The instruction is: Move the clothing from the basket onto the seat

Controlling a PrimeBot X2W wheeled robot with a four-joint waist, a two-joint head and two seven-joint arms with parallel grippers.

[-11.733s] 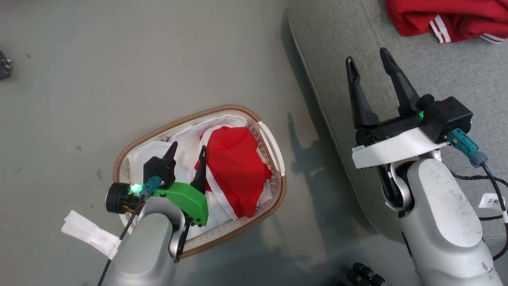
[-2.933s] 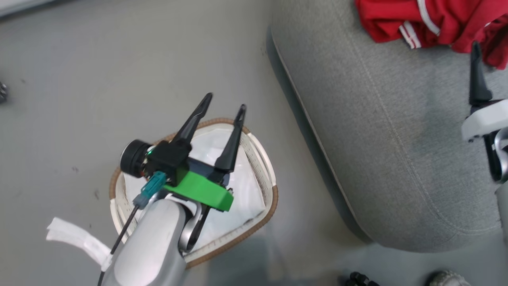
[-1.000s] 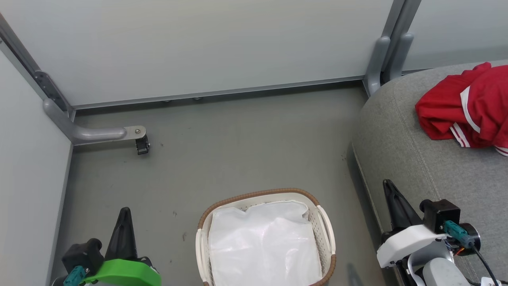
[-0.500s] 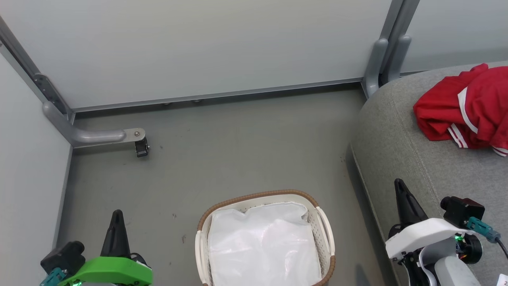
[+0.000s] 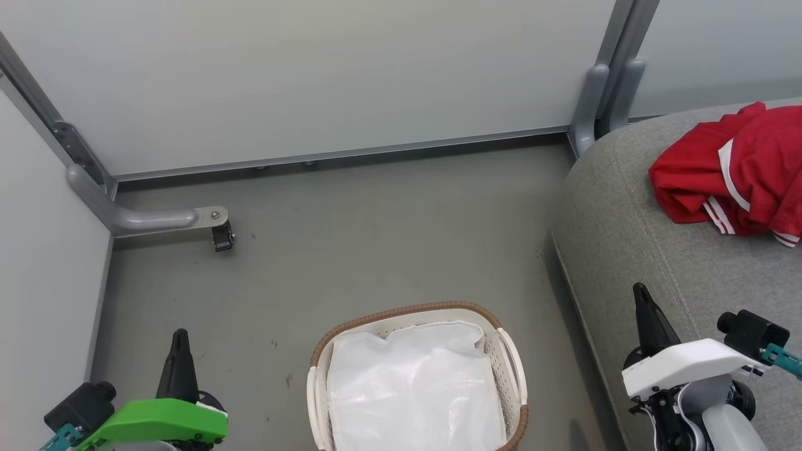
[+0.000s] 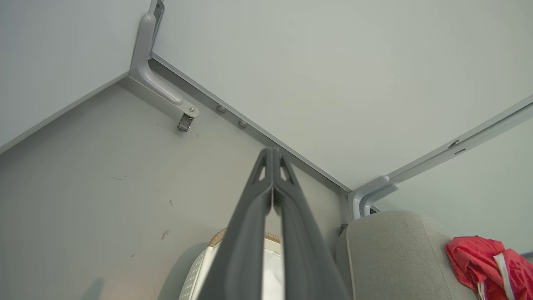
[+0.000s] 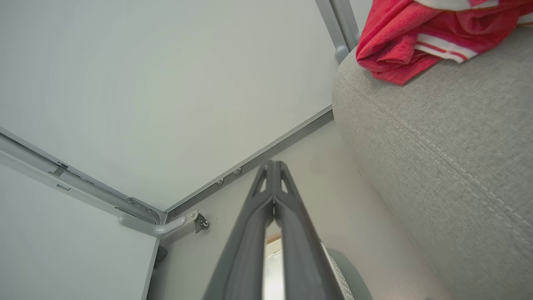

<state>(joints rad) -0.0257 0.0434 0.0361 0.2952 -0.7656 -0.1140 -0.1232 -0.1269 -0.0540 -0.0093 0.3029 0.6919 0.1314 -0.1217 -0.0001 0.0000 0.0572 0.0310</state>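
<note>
Clothing [image 5: 733, 169] of soft bright red white-striped fabric lies near the rounded edge of the large grey upholstered seat [image 5: 626, 250], the oval white plastic basket [image 5: 401, 311] beside that seat bare of garments, left fingers [image 5: 180, 363] and right fingers [image 5: 648, 319] closed on nothing; a nudge could slide it off.

Your left gripper [image 5: 180, 335] looks like matt dark plastic, with a smooth green plastic housing [image 5: 163, 423] behind it. Just right of it, the basket [image 5: 401, 311] is white perforated plastic with a brown woven-look rim, and its liner [image 5: 413, 388] is a shiny, crinkled white sheet. Beside your right gripper [image 5: 640, 289], the seat [image 5: 626, 238] is coarse grey cloth with a stitched seam. Ahead of that gripper, the clothing [image 5: 733, 169] is soft red fabric with white trim.
</note>
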